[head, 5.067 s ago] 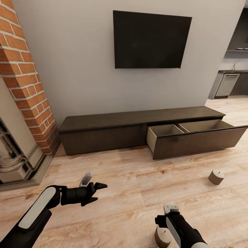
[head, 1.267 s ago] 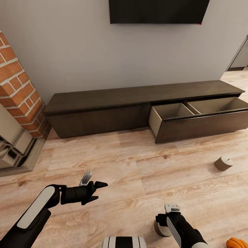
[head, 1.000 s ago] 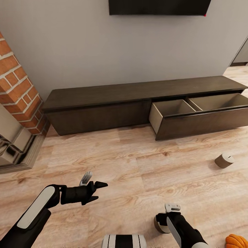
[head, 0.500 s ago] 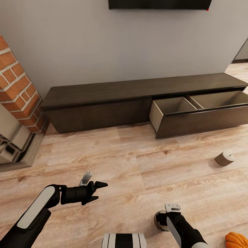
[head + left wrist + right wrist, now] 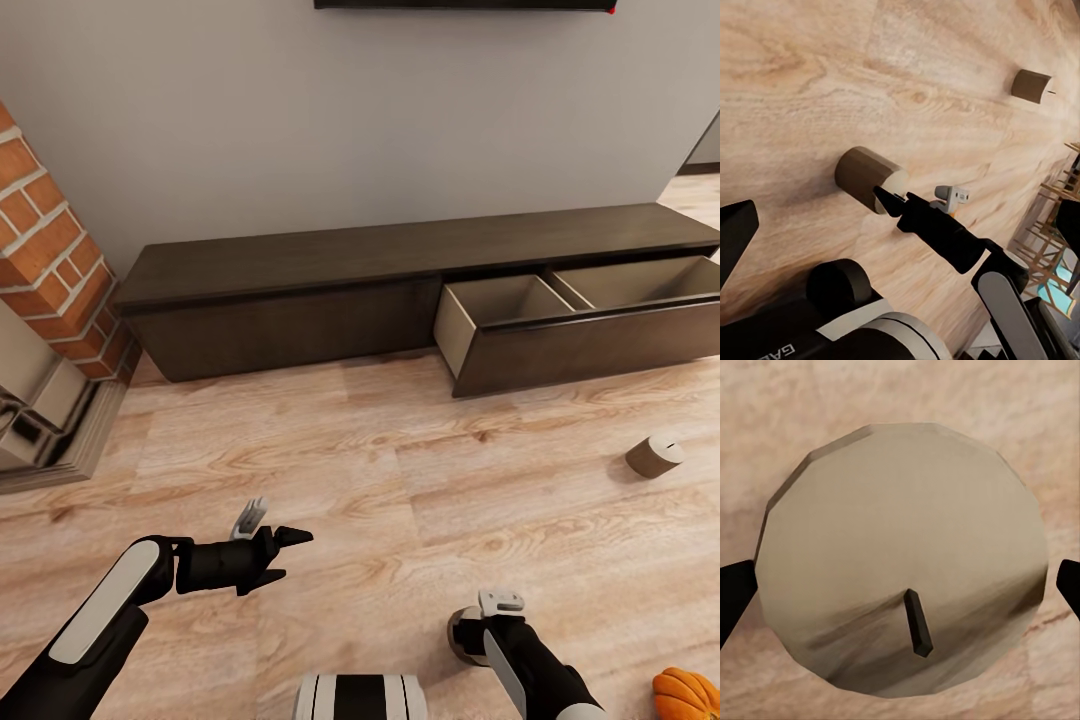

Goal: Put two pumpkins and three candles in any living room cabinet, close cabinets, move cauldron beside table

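A long dark-brown cabinet (image 5: 300, 265) stands against the wall, its right drawer (image 5: 580, 345) pulled out with pale, bare insides. One short round candle (image 5: 462, 632) stands on the wood floor, right under my right gripper (image 5: 472, 640). That gripper is open, and its fingertips (image 5: 735, 592) flank the candle's top (image 5: 900, 555) and wick. The same candle (image 5: 862, 176) and right gripper (image 5: 891, 201) also appear in the left wrist view. A second candle (image 5: 655, 456) lies on the floor further right. An orange pumpkin (image 5: 690, 693) sits at the bottom right corner. My left gripper (image 5: 285, 555) hovers open and empty over the floor.
A brick fireplace (image 5: 50, 250) with a stepped hearth (image 5: 50, 440) occupies the left side. A wall-mounted TV's lower edge (image 5: 460, 4) hangs above the cabinet. Part of my own base (image 5: 360, 695) pokes in at the bottom. Wood floor (image 5: 350, 450) stretches between me and the cabinet.
The whole view has shifted as the camera moved: the cabinet sits higher and closer and the pumpkin has come into view. Both arms keep their pose; the near candle now lies closer under the right gripper.
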